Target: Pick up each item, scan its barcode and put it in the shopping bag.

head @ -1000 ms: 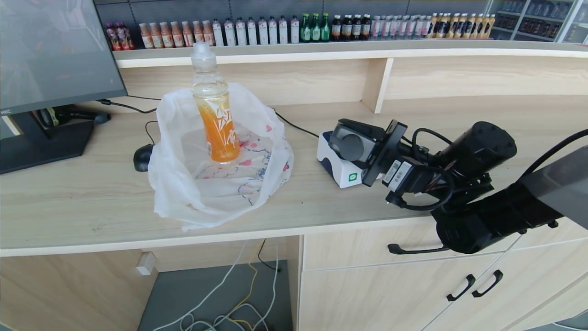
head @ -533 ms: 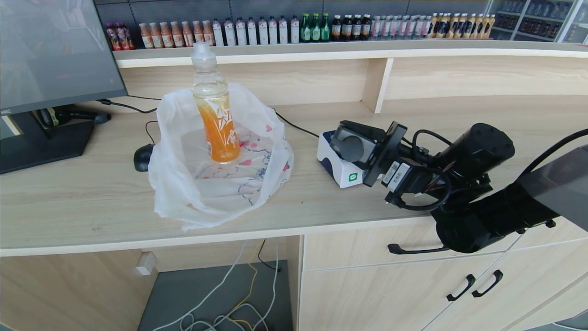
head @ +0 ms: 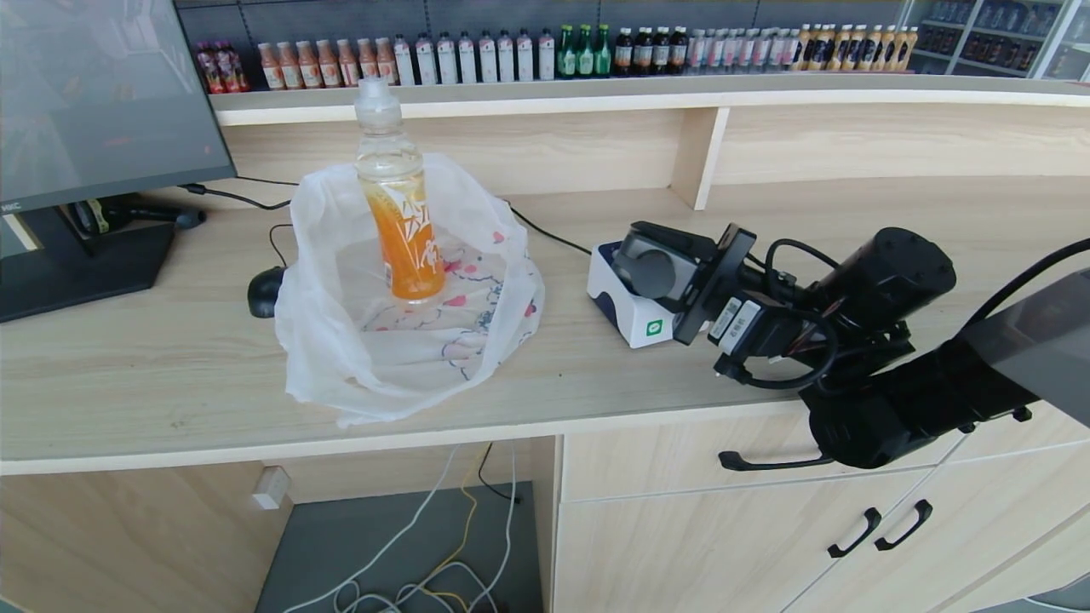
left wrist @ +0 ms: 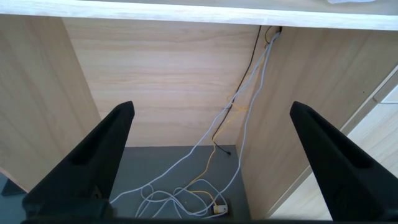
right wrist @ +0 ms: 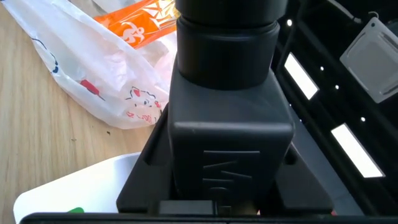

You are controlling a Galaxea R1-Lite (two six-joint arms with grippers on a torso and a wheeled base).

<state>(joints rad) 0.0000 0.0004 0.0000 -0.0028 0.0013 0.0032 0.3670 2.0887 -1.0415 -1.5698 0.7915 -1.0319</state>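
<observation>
Claw (head: 684, 288) at right lies level over counter (head: 170, 375), seemingly gripping dark, boxy bottle.

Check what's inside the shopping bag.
One orange drink bottle, upright on the shopping bag's floor. The bag's bunched near wall covers the floor's front strip; no other item seen.

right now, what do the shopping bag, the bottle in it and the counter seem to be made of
Shopping bag: thin plastic film, translucent white, crinkled.
Bottle: clear glossy plastic by the look, with an orange label wrap.
Counter: pale wood-grain board, matte; whether solid wood or laminate, cannot tell.
</observation>
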